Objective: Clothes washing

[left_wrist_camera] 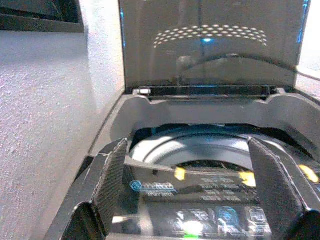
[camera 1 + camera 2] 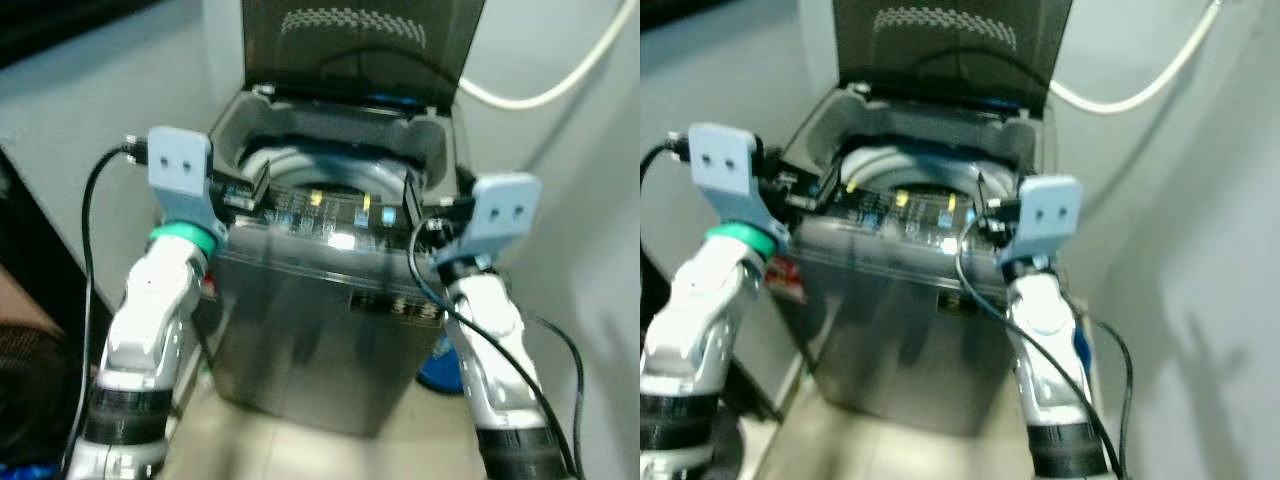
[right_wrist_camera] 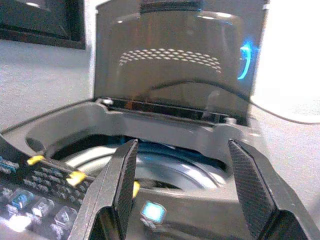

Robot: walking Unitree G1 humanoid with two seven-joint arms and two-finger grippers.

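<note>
Left eye view shows a grey top-loading washing machine [image 2: 320, 330] standing on the floor in a corner, directly ahead of both claws, with its dark tinted lid [image 2: 360, 45] raised upright against the wall behind. Beyond the claws lies the round drum opening [image 2: 320, 175], ringed by a pale rim, and just below and between them runs the control panel [image 2: 335, 215] with small yellow and lit markings along the machine's front edge. The left claw [image 2: 245, 190] hovers at the left front corner of the machine top, and in the left wrist view its fingers [image 1: 112, 180] stand wide apart, framing the panel and the drum beyond, with nothing between them. The right claw [image 2: 420, 205] hovers at the right front corner, and the right wrist view shows its fingers [image 3: 122, 175] likewise spread apart and holding nothing, the lid rising past them. A white hose [image 2: 545, 80] curves along the wall above and beyond the right claw. A blue object [image 2: 440, 370] sits on the floor below the right claw, beside the machine. Black cables trail from both wrists.
</note>
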